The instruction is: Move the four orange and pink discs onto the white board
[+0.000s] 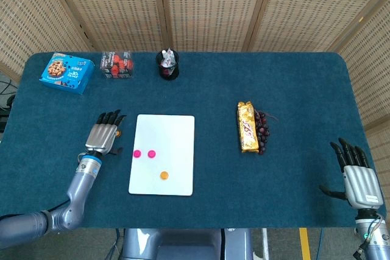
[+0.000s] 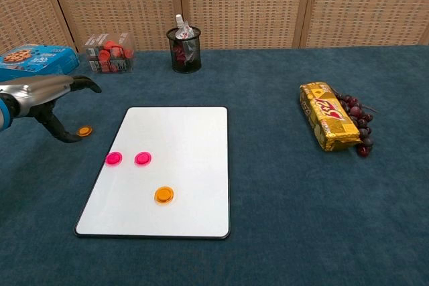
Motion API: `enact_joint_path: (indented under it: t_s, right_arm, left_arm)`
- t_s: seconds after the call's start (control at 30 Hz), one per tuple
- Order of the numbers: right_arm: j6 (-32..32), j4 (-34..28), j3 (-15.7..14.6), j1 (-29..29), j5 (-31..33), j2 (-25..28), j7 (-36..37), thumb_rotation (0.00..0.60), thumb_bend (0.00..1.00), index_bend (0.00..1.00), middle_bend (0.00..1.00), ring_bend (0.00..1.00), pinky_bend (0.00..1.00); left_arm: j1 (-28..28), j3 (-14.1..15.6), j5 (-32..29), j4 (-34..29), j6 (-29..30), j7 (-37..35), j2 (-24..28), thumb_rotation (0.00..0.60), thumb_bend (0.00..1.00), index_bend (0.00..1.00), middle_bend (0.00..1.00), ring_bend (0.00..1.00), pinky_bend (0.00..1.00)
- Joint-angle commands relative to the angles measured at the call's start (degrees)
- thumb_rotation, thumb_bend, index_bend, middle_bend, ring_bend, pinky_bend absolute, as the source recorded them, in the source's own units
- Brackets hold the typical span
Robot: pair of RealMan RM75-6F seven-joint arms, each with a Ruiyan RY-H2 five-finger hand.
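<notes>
**Three discs on the board, one still on the cloth**

Closest to the camera, the right hand [image 1: 358, 178] sits at the near right edge of the table, fingers spread apart and holding nothing. It only shows in the head view.

Then there's the white board [image 2: 181, 132], lying flat on the blue tablecloth [image 2: 281, 219]. On it: an orange disc [image 2: 164, 195] nearest the front, and a bit further back two pink discs side by side, the left pink disc [image 2: 114, 159] near the board's left edge and the right pink disc [image 2: 143, 159] just beside it, not touching.

The second orange disc [image 2: 84, 131] is off the board, on the cloth to its left. The left hand [image 2: 47, 95] hovers right over it, fingers apart and curved, thumb tip down near the disc, nothing gripped.

Over on the right, a gold snack bar [image 2: 326, 124] with a bunch of dark grapes [image 2: 357, 125] touching its right side.

Along the far edge: blue cookie box [image 2: 37, 61], clear box of red bits [image 2: 109, 54], and a black mesh cup [image 2: 185, 50].
</notes>
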Motion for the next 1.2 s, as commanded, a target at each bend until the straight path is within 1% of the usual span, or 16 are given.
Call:
enact_joint_path:
  t_s: [0.03,0.13,0.27,0.5,0.7,0.9,1.2]
  right_arm:
    - [-0.03,-0.07,0.0,0.01,0.12,-0.04,-0.24,0.6,0.0,0.0,0.0,0.0,0.0]
    - [-0.22,-0.24,0.04,0.02,0.53,-0.07,-0.53,0.6,0.0,0.0,0.0,0.0,0.0]
    - [-0.52,-0.59,0.23,0.02,1.32,0.01,-0.49,0.6,0.0,0.0,0.0,0.0,0.0]
    - [-1.04,-0.94,0.33,0.14,2.09,0.11,-0.74,0.6,0.0,0.0,0.0,0.0,0.0]
    - [-1.35,-1.13,0.39,0.22,2.49,0.23,-0.73,0.6,0.0,0.0,0.0,0.0,0.0]
    - [-1.71,-1.29,0.34,0.29,2.63,0.43,-0.4,0.6,0.0,0.0,0.0,0.0,0.0]
    - [-1.91,-1.39,0.23,0.32,2.62,0.64,-0.19,0.6,0.0,0.0,0.0,0.0,0.0]
  left_arm:
    - [0.78,0.07,-0.12,4.68,-2.55,-3.19,0.69,0.6,0.31,0.19,0.0,0.0,0.0]
    - [0.98,-0.01,-0.01,8.58,-5.23,-6.11,0.07,0.6,0.31,0.22,0.0,0.0,0.0]
    - [1.01,0.49,1.95,13.16,-7.41,-8.71,-1.37,0.6,0.3,0.23,0.0,0.0,0.0]
    - [0.42,0.12,4.28,17.88,-9.89,-12.04,-3.83,0.6,0.3,0.31,0.0,0.0,0.0]
    - [-0.17,-0.39,5.0,19.75,-10.42,-12.57,-5.49,0.6,0.33,0.33,0.0,0.0,0.0]
    - [-0.26,-0.61,5.32,19.95,-10.19,-12.3,-6.04,0.6,0.33,0.35,0.0,0.0,0.0]
    - [-0.23,-0.96,4.83,20.59,-9.84,-11.22,-6.76,0.6,0.33,0.35,0.0,0.0,0.0]
